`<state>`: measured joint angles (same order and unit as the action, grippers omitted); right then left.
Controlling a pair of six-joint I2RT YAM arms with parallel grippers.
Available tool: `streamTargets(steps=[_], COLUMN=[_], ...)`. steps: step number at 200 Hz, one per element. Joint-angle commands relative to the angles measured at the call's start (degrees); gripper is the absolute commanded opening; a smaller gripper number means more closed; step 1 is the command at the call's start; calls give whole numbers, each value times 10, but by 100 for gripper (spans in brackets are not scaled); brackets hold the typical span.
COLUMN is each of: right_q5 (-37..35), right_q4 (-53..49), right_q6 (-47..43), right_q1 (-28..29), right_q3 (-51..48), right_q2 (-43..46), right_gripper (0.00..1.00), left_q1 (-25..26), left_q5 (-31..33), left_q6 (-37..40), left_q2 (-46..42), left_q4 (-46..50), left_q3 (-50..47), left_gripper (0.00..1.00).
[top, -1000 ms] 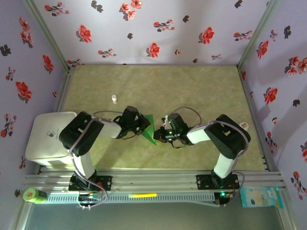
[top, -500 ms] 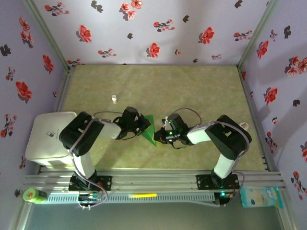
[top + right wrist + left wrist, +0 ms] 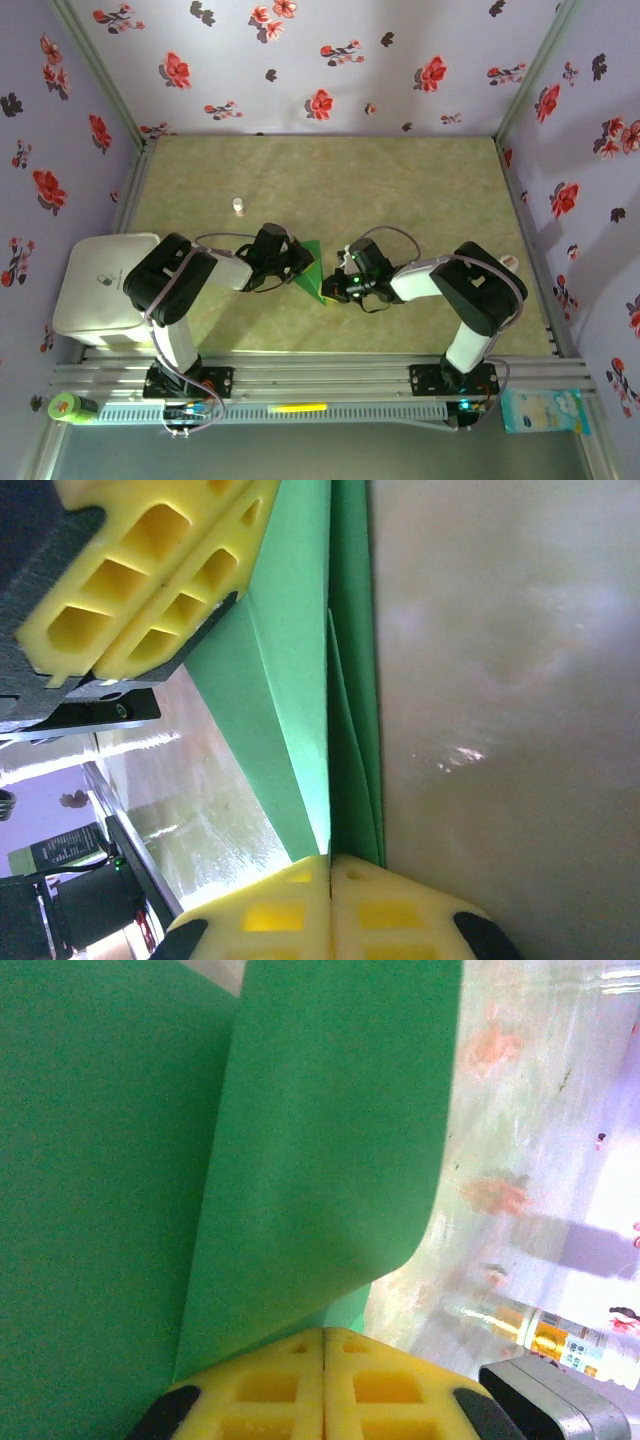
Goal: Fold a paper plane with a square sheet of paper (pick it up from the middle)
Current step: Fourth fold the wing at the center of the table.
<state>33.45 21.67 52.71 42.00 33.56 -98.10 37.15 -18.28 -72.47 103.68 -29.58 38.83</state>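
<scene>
Hardly anything had shifted; only the right arm nudged slightly. The left gripper (image 3: 323, 1345) and the right gripper (image 3: 330, 865) each pinched shut on opposite edges of the thin bright-green creased paper sheet (image 3: 311, 270), held between them near the table's front middle, likely steadying its fold.

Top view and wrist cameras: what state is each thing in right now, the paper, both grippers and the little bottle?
Paper: folded into layers, pinched from both sides.
Left gripper: shut on the paper.
Right gripper: shut on the paper.
Bottle: standing upright, well apart from both grippers.
</scene>
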Motion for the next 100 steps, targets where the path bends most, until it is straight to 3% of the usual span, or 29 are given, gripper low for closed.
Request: streamTargets(steps=[1, 41, 78, 100], right_q5=[6, 4, 7, 8], right_q4=[-94, -131, -126, -130], right_q6=[-22, -42, -43, -42], right_q1=[9, 11, 12, 12], right_q3=[-8, -5, -6, -5], right_q2=[12, 25, 12, 18], right_gripper=[10, 11, 5, 8], left_q1=[0, 0, 0, 1], left_q5=[15, 15, 15, 15], left_q6=[-2, -3, -4, -5], left_q2=[21, 20, 21, 20], left_q4=[27, 27, 25, 24], left_q3=[-13, -14, -15, -17], left_gripper=[7, 7, 7, 7])
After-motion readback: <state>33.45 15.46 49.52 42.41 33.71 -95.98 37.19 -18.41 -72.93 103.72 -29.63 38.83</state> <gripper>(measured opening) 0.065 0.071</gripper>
